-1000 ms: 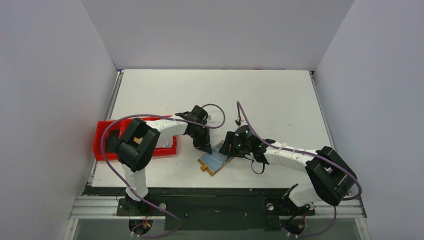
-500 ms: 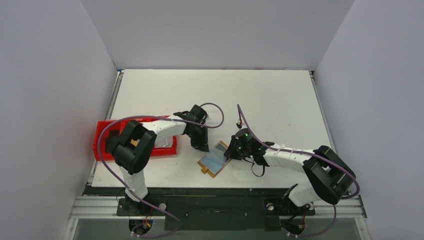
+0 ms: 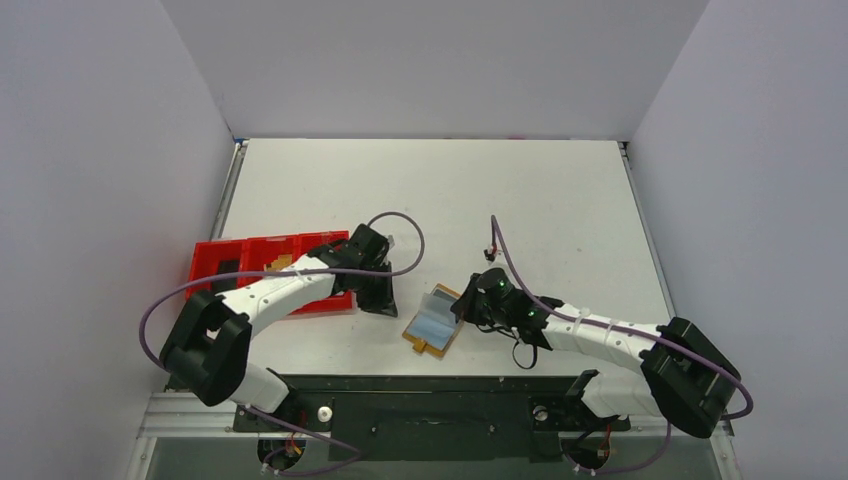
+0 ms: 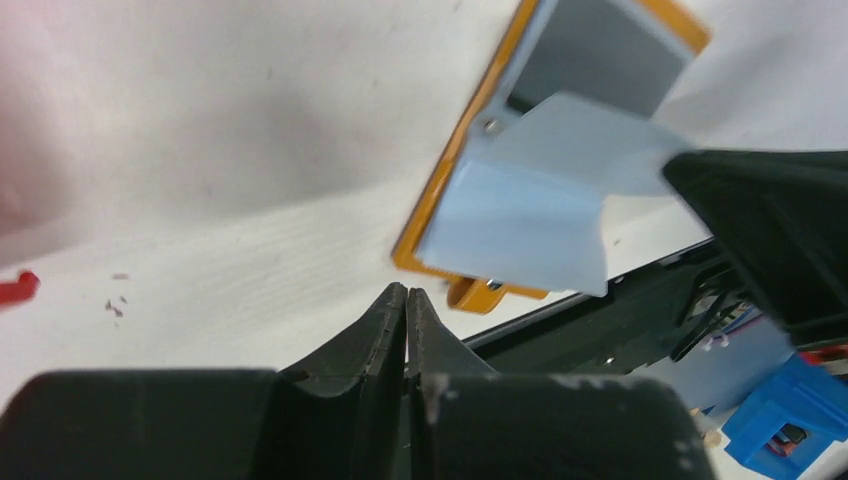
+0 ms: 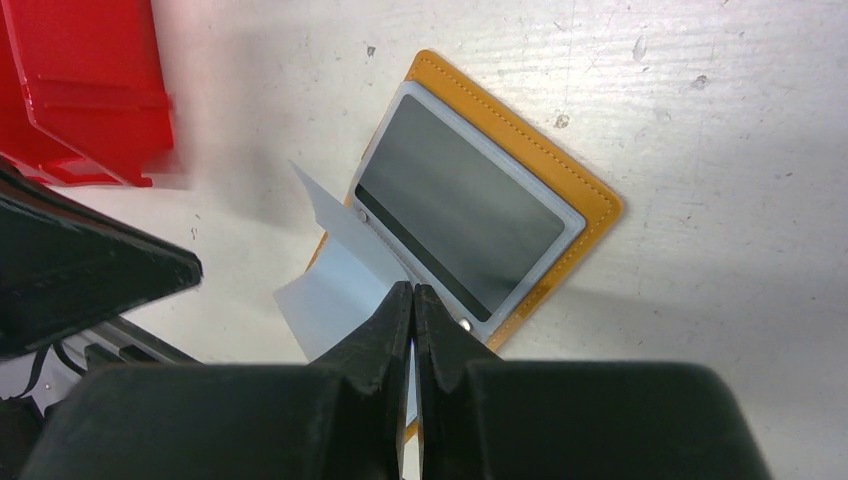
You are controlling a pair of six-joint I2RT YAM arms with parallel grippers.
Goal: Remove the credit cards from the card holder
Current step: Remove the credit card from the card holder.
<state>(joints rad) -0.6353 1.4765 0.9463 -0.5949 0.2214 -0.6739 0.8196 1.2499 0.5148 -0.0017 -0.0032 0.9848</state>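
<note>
Plastic this thin looks light, slick, bendy: the pale blue page [image 5: 335, 290] bows up off the card holder [image 3: 425, 346], low centre of the top view. Your right gripper [image 5: 412, 292] pinches its free edge, probably the best hold; your left gripper [image 4: 407, 297] is pressed together, empty.

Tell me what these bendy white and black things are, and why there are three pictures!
They are two robot arms bolted to a white table. One picture looks down from above. The other two come from little cameras on each arm's wrist, so you see the black fingers up close. On the table lie a red tray and an orange card holder with a pale blue plastic page sticking up from it. The left gripper is shut and holds nothing. The right gripper is shut too, and it seems to pinch the edge of the pale blue page.
</note>
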